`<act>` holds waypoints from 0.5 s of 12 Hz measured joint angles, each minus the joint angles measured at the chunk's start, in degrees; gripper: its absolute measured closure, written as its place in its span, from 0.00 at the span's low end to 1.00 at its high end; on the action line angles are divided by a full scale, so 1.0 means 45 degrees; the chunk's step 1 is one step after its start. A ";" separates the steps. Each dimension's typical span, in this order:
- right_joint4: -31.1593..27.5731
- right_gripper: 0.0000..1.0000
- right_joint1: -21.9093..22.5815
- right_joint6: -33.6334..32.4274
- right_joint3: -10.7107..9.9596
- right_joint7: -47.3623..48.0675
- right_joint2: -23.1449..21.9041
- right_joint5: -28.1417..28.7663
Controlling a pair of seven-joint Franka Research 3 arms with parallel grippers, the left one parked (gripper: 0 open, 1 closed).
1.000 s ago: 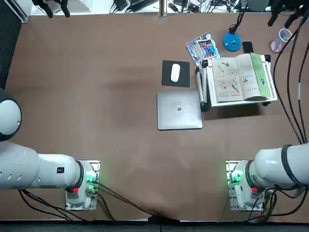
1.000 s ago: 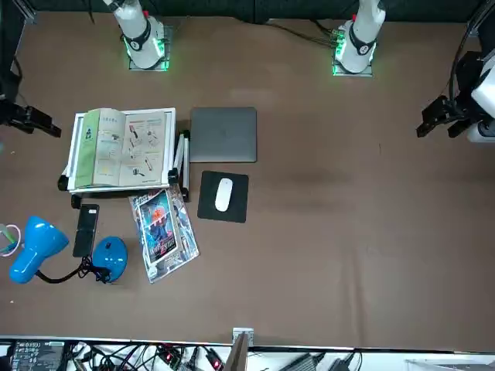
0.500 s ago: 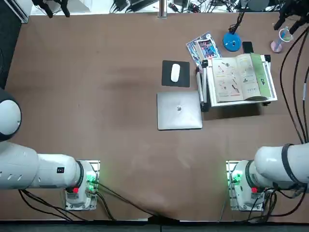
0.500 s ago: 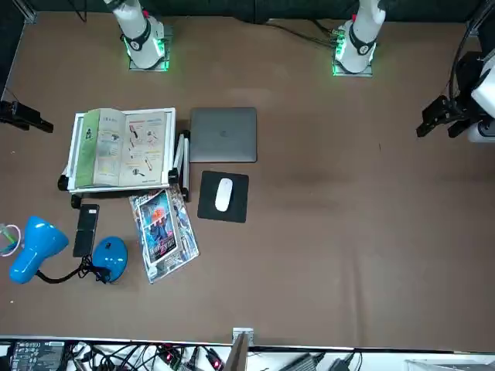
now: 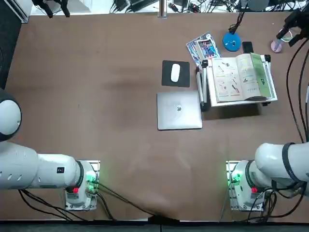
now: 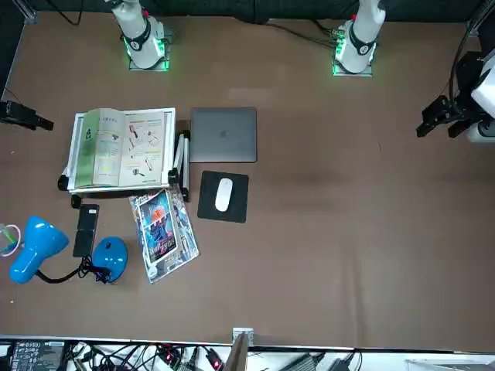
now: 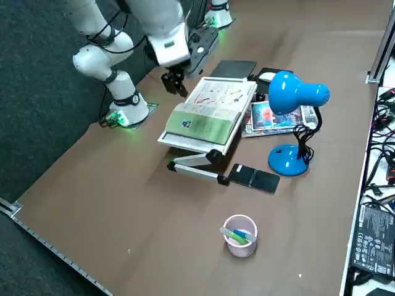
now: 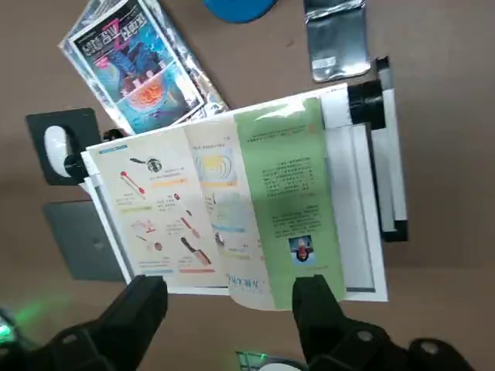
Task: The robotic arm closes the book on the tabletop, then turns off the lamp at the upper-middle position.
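In the wrist view, the book (image 8: pixel 216 205) is being partly hidden by the right gripper (image 8: pixel 230 297), held wide above the table (image 8: pixel 441 309).

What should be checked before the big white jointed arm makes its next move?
1. Right black gripper open: ok, fingers apart with nothing between them.
2. Gripper off the book: ok, it hangs in the air on the green-flap side.
3. Thin green-and-white illustrated book closed: not ok, it lies open on a white board.
4. Bright-blue desk lamp standing: ok.
5. Lamp switched off: cannot tell.
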 joint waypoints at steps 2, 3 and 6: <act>-0.0460 0.00 -0.0570 0.0026 -0.0018 -0.0738 0.0223 0.0672; -0.0627 0.00 -0.0813 0.0049 -0.0027 -0.1112 0.0416 0.0932; -0.0828 0.00 -0.1531 0.0102 -0.0042 -0.2538 0.1489 0.1896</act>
